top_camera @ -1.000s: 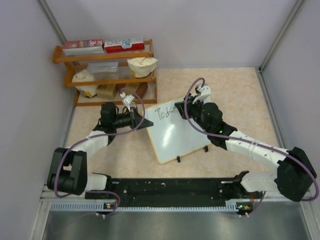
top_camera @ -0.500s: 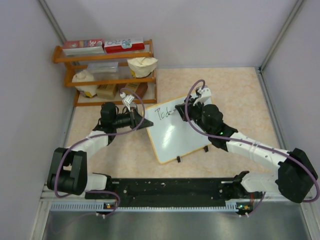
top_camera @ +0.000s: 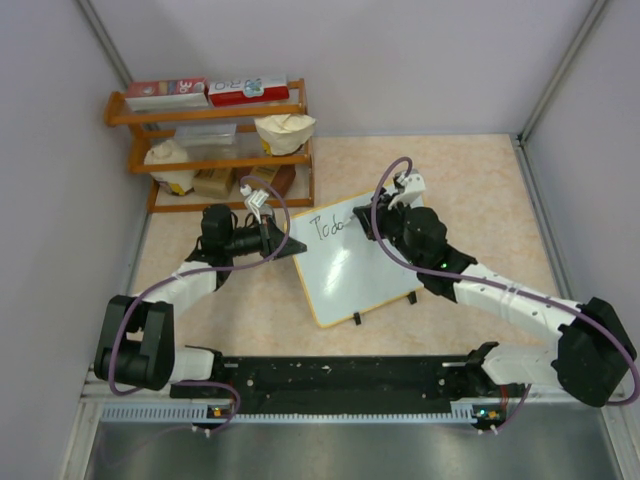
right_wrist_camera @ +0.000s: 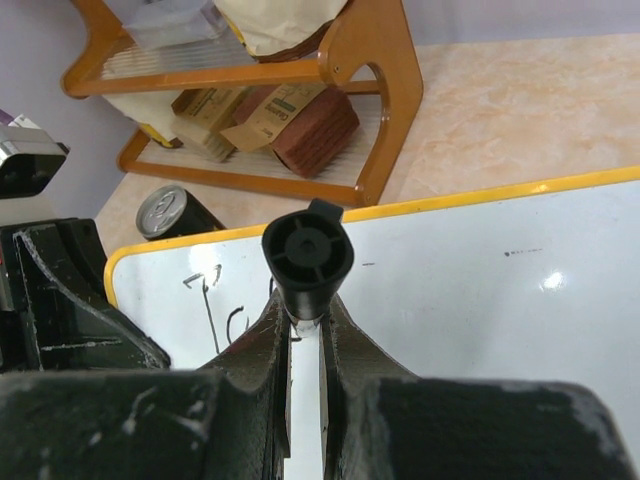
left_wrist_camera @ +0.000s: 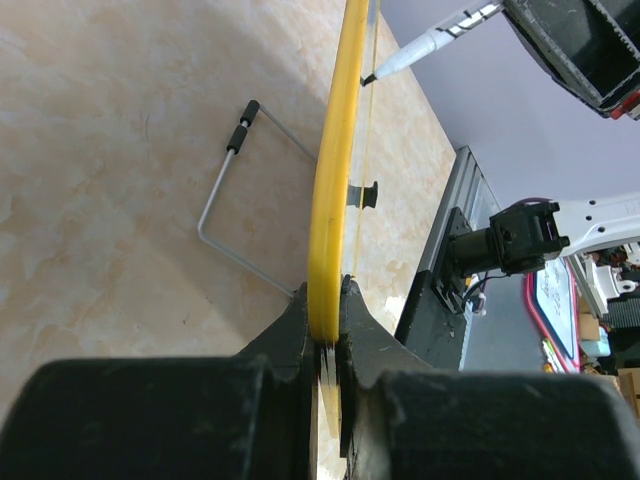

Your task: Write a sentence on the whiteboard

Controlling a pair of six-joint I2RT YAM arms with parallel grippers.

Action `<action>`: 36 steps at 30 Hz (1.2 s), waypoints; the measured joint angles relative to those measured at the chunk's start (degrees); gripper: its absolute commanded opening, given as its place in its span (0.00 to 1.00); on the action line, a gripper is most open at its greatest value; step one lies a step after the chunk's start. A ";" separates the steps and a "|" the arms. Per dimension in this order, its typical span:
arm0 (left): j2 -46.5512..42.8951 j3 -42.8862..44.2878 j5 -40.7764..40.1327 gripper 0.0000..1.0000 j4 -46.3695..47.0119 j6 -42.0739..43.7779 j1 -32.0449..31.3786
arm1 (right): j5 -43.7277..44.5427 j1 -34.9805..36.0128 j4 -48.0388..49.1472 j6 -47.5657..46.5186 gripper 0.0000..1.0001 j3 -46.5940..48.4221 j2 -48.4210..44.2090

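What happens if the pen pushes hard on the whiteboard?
Probably no bending: the whiteboard shows a straight yellow edge in the left wrist view, so it seems stiff. It looks thin and likely light, so it might tip or slide; the left gripper pinches its frame, perhaps to steady it. Its glossy face looks slippery.

Quantity present: one yellow-framed rectangular whiteboard and one white plastic marker. Also one brown wooden shelf and one silver metal can.

You have open table right of the board; on its left, the shelf and probably a can stand close.
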 measured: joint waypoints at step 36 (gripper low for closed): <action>-0.37 0.00 -0.09 0.00 -0.59 0.39 -0.02 | 0.70 -0.02 -0.85 0.15 0.00 -1.88 -2.10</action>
